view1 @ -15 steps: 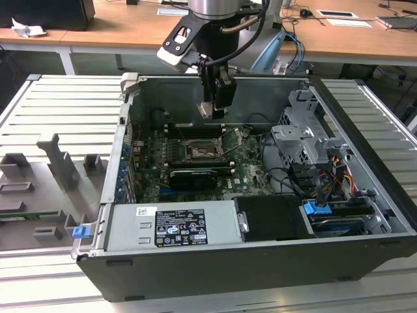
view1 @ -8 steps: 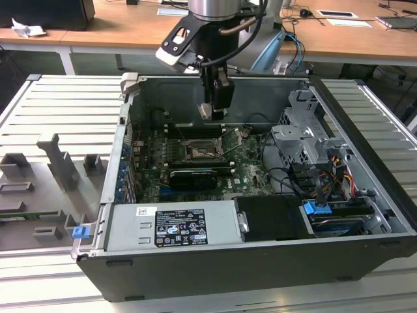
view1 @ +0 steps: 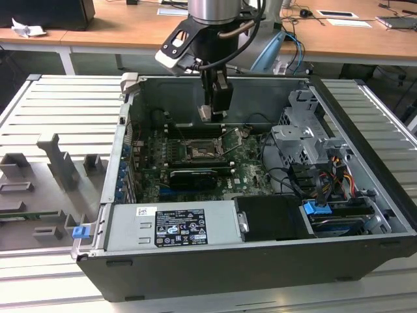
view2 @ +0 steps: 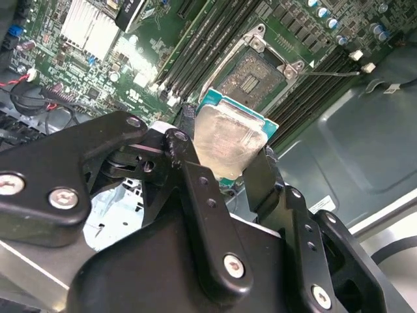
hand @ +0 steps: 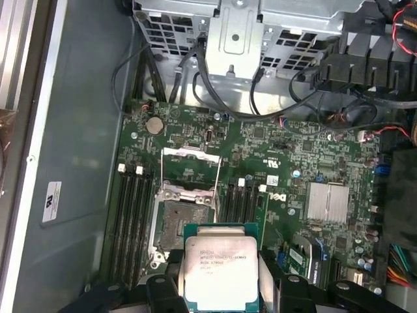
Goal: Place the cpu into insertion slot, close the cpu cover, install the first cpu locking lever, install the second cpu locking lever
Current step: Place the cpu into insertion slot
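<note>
I saw the open computer case (view1: 260, 98) lying on the slatted table (view1: 58, 104), its walls boxing in the motherboard (view1: 251, 171). A drive cage (view1: 306, 137) crowded the exterior view's right, and a power supply (view1: 172, 225) lined the near side. The insertion slot (hand: 182, 218) sat bare, hemmed in by memory slots (hand: 130, 215) on both sides, with the cpu cover (hand: 189, 171) swung open just beyond it. The end effector (view1: 214, 111) hung above the board, apart from the slot, with clear air beneath it. Its fingers (view2: 260, 179) were set wide on the cpu (view2: 228, 140), pinching two opposite edges. In both wrist views the cpu's dull silver face looked toward the camera, rimmed by a green edge and carrying small print.
</note>
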Robot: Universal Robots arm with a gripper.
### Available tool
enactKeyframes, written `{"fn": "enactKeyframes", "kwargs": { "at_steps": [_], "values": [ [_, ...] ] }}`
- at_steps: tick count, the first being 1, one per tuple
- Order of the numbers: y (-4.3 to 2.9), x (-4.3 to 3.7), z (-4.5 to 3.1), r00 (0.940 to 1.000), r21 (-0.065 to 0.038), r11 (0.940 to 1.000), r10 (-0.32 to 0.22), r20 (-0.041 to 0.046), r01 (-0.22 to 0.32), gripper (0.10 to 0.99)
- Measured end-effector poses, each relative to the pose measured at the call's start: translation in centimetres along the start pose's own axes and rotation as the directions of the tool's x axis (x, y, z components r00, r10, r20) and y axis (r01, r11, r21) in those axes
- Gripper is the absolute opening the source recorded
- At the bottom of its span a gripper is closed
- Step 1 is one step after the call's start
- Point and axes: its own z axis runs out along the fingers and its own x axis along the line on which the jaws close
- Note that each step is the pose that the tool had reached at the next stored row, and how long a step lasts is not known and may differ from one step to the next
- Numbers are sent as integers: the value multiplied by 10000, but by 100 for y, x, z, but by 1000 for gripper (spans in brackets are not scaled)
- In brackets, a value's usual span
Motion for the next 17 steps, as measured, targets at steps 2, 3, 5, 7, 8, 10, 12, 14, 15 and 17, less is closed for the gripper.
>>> {"fn": "enactKeyframes", "kwargs": {
  "at_steps": [2,3,5,7,8,10,12,14,15,17],
  "values": [
    [0,1,21,9998,7,9998,199,30,-199,537],
    [-1,1,30,9995,4,9995,319,40,-319,537],
    [-2,1,47,9980,-3,9980,627,66,-627,537],
    [-5,0,75,9968,-6,9968,799,84,-799,537],
    [-7,0,98,9966,-7,9966,819,92,-819,537],
    [-12,6,145,9965,-8,9965,835,94,-835,537],
    [-24,10,210,9965,-8,9965,832,93,-832,537],
    [-28,11,253,9965,-7,9965,833,94,-833,537],
    [-29,12,277,9965,-7,9965,832,94,-832,537],
    [-33,14,324,9962,-4,9962,868,95,-868,537]
  ]
}}
